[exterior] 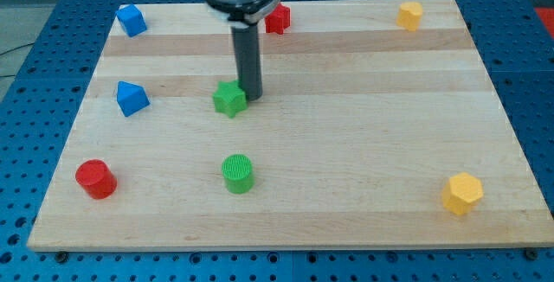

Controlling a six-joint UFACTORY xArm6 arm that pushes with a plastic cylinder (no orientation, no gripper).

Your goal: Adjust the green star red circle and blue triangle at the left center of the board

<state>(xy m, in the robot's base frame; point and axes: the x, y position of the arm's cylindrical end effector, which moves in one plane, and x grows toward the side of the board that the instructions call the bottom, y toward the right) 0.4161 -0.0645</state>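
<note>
My tip [252,97] sits touching the green star's [229,99] right side, probably to shove it toward the board's [363,144] left edge; no fingers here, just a rod.

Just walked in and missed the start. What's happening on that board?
My tip is right against the green star, on its right side, near the board's middle. The blue triangle sits to the star's left, the red circle lower left. They are still spread apart, not grouped.
</note>
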